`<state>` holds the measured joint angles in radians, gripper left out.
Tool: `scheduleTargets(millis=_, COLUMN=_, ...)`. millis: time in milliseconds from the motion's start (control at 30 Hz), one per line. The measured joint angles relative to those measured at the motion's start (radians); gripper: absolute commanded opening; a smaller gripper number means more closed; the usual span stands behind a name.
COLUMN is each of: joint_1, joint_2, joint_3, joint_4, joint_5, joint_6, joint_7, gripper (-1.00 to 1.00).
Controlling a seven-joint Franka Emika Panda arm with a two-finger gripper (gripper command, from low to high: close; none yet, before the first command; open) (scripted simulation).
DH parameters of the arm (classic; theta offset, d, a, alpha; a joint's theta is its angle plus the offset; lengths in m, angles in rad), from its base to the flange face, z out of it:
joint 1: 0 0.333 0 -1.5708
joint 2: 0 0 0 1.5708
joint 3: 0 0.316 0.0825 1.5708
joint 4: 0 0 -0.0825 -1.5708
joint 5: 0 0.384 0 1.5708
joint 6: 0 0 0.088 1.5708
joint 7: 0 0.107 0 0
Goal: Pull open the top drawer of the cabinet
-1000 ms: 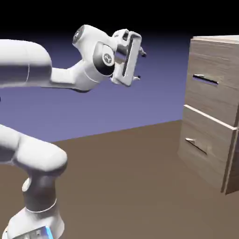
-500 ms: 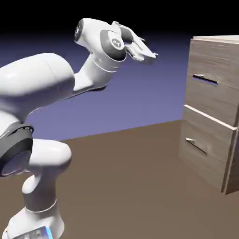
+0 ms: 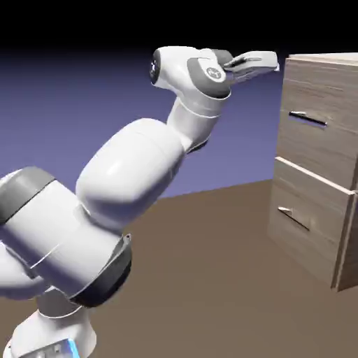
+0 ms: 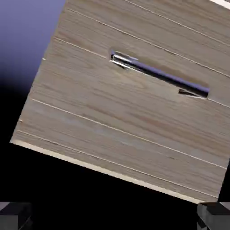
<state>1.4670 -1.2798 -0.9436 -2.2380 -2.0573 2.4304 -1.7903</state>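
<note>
Two drawers are stacked in the wood-grain cabinet [image 3: 318, 161], which stands at the exterior view's right, and the top drawer [image 3: 318, 126] is the upper one, shut. Its front faces the exterior view's left, toward the robot, turned a little toward the camera. The long axis of its slim metal handle [image 3: 308, 118] runs level along that front; in the hand view the bar slants from upper left down to lower right. The robot's jaws [image 4: 115, 216] are spread wide, one fingertip near each bottom corner of the hand view, with nothing held between them. In the exterior view they appear near the cabinet's upper edge, higher than the handle; neither fingertip touches the bar. The lower drawer [image 3: 308, 217] is shut too.
</note>
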Motion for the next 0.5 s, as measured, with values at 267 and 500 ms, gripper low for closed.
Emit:
scheduleTargets(millis=267, joint_1=0.2, joint_2=-0.098, joint_3=-0.13, joint_4=0.079, joint_5=-0.283, joint_6=-0.083, joint_7=-0.348, gripper=0.0)
scheduleTargets(millis=500, joint_1=0.375, joint_2=-0.183, joint_3=-0.243, joint_4=0.147, joint_5=-0.53, joint_6=-0.156, joint_7=-0.652, gripper=0.0)
